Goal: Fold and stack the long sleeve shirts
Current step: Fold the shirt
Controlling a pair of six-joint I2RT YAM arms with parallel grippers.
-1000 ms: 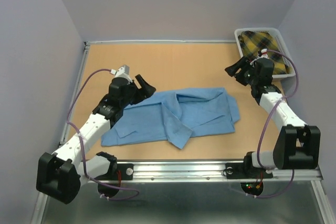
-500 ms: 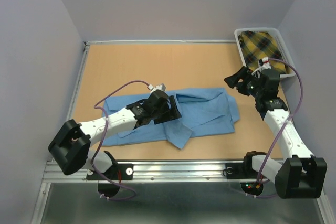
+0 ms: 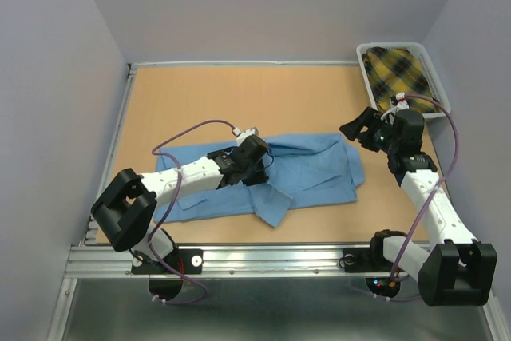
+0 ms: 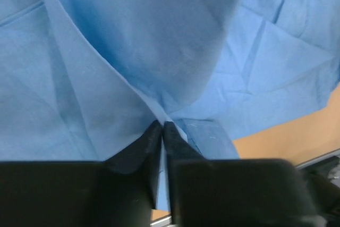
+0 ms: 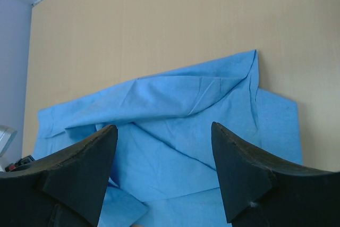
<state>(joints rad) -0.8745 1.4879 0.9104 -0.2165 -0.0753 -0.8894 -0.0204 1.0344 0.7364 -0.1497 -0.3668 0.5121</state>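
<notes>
The shirt (image 3: 319, 169) is plain light blue and lies rumpled but mostly flat on the table (image 3: 239, 93). It sits in the near middle, stretched left to right. Its far edge is doubled over in a long soft fold, and one pointed flap juts toward the near rail. In the right wrist view, the shirt (image 5: 175, 131) shows that fold running across its upper part. A flatter squared panel lies at the right end, and creases fan out below. In the left wrist view, the shirt (image 4: 133, 51) fills almost the whole frame, with only a strip of table at the lower right. A raised ridge of cloth runs down toward the camera.

The left claw (image 3: 257, 168) sits on the shirt just left of its middle, with the arm reaching across the left part of the shirt. Close up, the left claw (image 4: 162, 129) has its tips pressed together on the end of that ridge, pinching a thin pleat of the blue cloth.

The right claw (image 3: 357, 127) hangs beside the shirt's right end, apart from it. From its own camera the right claw (image 5: 163, 127) is spread wide and grips nothing, and the shirt shows between its fingers.

At the far right corner, a white bin (image 3: 361, 52) holds a yellow plaid cloth (image 3: 399, 69), well apart from the shirt.
</notes>
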